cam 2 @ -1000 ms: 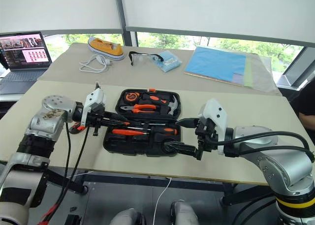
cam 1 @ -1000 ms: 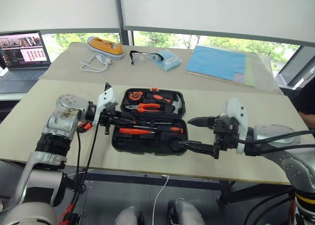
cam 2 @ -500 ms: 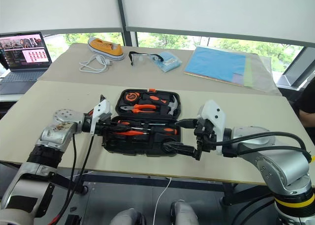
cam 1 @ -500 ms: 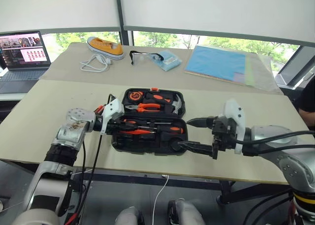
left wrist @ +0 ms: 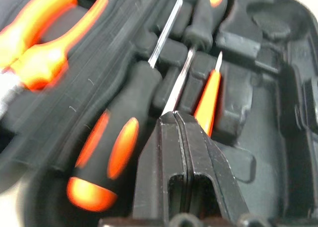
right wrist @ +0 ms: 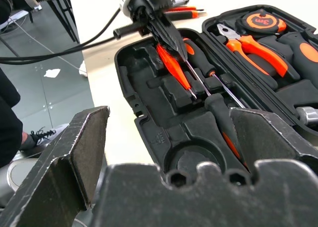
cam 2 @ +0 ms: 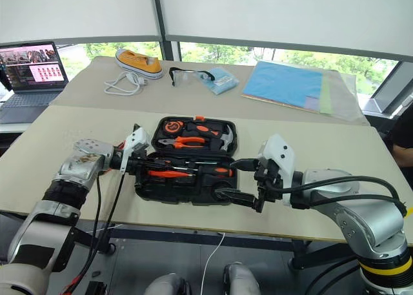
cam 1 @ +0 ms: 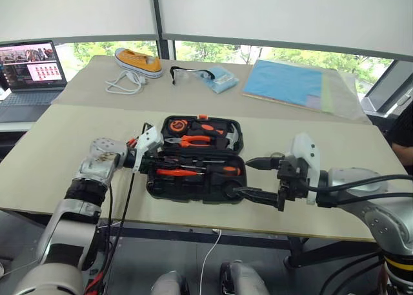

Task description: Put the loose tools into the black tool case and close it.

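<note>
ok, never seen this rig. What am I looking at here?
It's a humanoid robot with two arms, each ending in a two-fingered black gripper. The two wide pictures come from its head camera, looking down at a table; the close-ups come from wrist cameras. On the table lies an open black tool case holding pliers, a hammer, a tape measure and screwdrivers. The left gripper is shut, its tip among the screwdrivers beside a slim orange tester; whether it pinches a shaft I can't tell. The right gripper is open and empty at the case's right end.
</note>
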